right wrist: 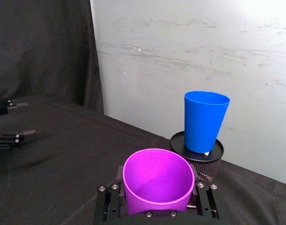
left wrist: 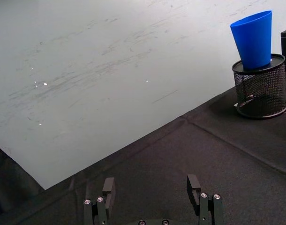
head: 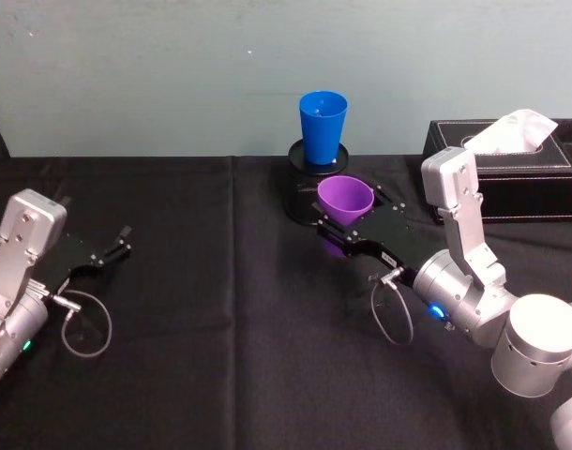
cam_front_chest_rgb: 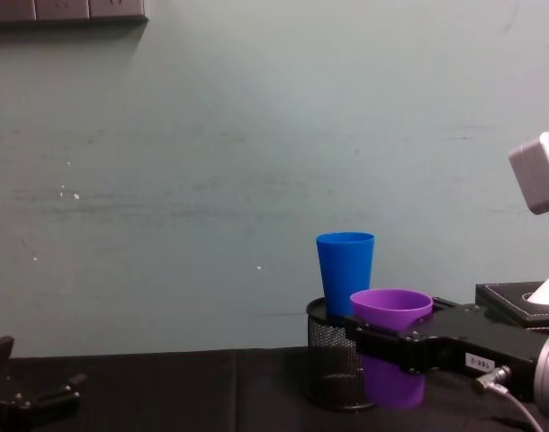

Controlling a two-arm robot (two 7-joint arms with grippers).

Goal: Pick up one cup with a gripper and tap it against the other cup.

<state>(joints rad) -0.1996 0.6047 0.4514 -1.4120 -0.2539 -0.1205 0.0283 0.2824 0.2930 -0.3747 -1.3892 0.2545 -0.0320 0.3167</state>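
Beside the mesh pen holder [head: 300, 202] | right gripper [head: 350, 220] clamped on purple cup [head: 343, 197] | left gripper [head: 112, 251] parked, fingers wide | risk: a hard tap may topple the blue cup [head: 323, 127] off the holder

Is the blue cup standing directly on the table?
No, the blue cup stands upright on top of the black mesh pen holder.

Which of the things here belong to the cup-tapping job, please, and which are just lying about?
Job: purple cup, gripped in the right claw; blue cup, standing on the mesh pen holder.
Lying about: mesh pen holder; tissue box on the right; left claw, open and idle on the left.
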